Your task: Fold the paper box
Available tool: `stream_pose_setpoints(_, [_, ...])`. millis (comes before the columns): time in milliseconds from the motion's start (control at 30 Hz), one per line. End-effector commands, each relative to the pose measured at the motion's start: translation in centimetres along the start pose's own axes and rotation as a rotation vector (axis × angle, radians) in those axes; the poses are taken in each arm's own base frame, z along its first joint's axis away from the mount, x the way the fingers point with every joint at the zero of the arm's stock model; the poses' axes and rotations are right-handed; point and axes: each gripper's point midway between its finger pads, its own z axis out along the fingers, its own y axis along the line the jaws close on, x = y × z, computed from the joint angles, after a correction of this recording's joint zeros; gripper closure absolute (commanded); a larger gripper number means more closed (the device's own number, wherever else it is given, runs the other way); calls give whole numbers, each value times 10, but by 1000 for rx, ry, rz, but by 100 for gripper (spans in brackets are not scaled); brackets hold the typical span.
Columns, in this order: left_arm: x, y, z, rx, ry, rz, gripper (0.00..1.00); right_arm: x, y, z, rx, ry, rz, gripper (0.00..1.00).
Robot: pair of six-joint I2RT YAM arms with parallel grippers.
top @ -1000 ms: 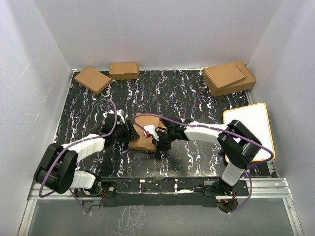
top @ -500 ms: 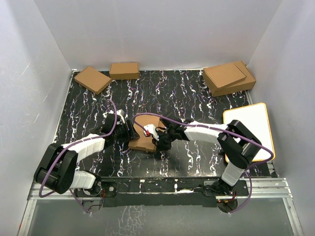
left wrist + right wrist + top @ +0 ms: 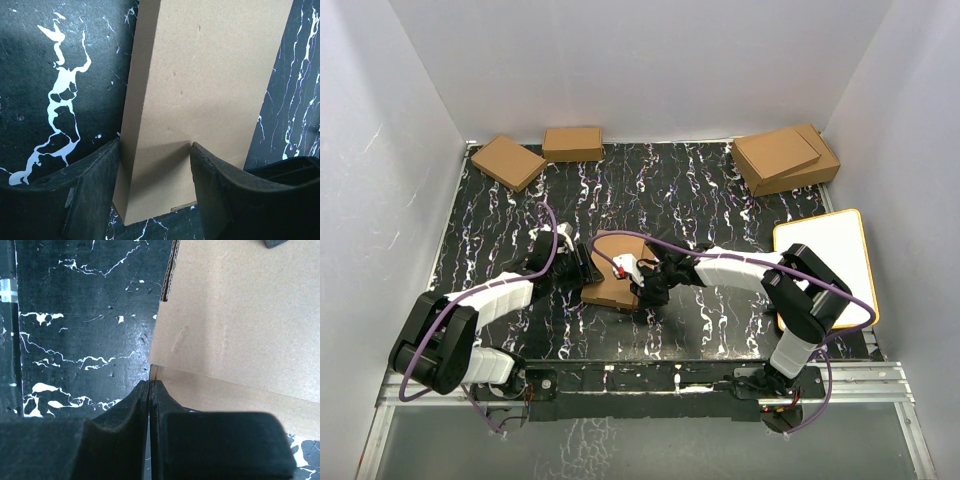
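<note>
No visible change since earlier.

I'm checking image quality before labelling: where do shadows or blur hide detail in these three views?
Top external: evenly lit and sharp, though the paper box is small and partly hidden by both arms. Left wrist: the fingers cast a dark shadow on the cardboard's near end; the far part is clear. Right wrist: the shut right gripper is dark and soft up close, while the corrugated edge stays crisp.

We see open desk [image 3: 690, 195] between the stacked boxes [image 3: 785, 160] at far right and two small boxes [image 3: 535, 155] at far left.
</note>
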Motion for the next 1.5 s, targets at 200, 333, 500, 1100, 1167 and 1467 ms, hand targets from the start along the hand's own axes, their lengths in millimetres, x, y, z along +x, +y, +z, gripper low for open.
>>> stream_pose_setpoints(200, [12, -4, -1, 13, 46, 0, 45, -10, -9, 0, 24, -43, -61, 92])
stream_pose_setpoints(333, [12, -5, -1, 18, 48, 2, 45, -15, -8, 1, 15, -57, -48, 92])
stream_pose_setpoints(500, [11, -5, 0, 20, 48, 4, 45, -20, -7, 1, 11, -70, -52, 92])
stream_pose_setpoints(1100, [10, -6, 0, 21, 48, -2, 45, -38, -5, 0, 16, -99, -88, 92])
stream_pose_setpoints(1167, [11, -7, 0, 23, 49, -2, 45, -41, -4, -1, 16, -105, -94, 92])
stream_pose_setpoints(1467, [10, -7, 1, 22, 49, -3, 45, -49, -8, 0, 39, -109, -69, 92])
